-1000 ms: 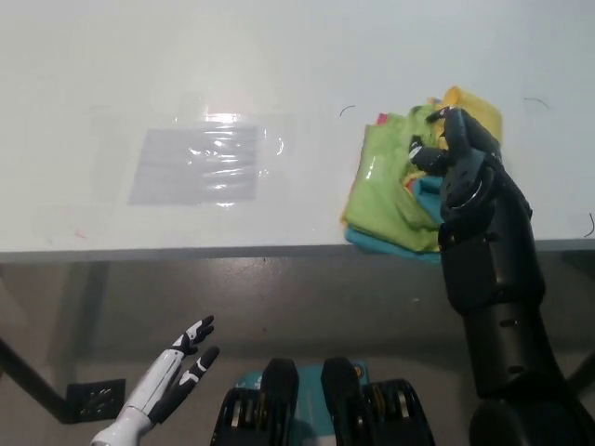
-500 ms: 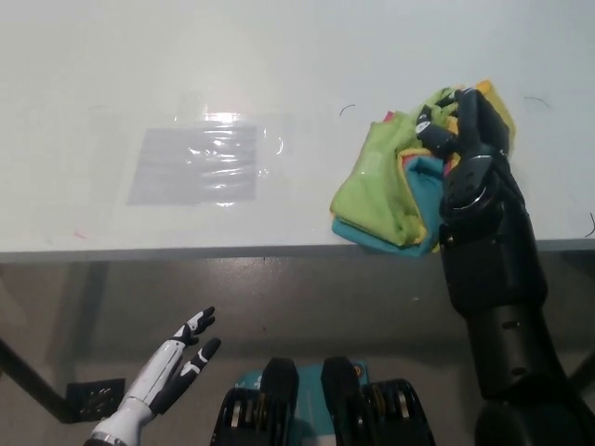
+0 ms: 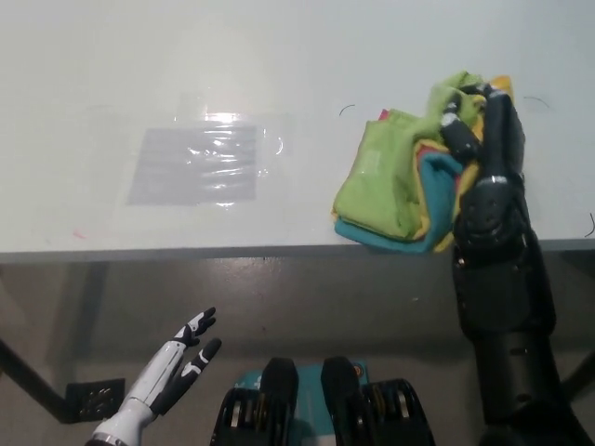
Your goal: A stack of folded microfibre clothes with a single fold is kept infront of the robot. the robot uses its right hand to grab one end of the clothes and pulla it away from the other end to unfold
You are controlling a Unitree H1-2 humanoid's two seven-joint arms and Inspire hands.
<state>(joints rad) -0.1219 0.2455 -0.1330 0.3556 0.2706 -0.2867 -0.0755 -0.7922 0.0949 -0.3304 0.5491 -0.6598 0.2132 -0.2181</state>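
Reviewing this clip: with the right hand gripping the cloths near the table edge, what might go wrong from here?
1. The right hand is closed on the green cloth, but yellow and teal layers bunch beside it, so several cloths may lift together.
2. The cloth stack overhangs the table front edge; a pull could drag it off.
3. The left hand hangs below the table, so nothing pins the stack.

Soft matt cloths (image 3: 400, 181) lie on a smooth, glossy table (image 3: 186, 74).
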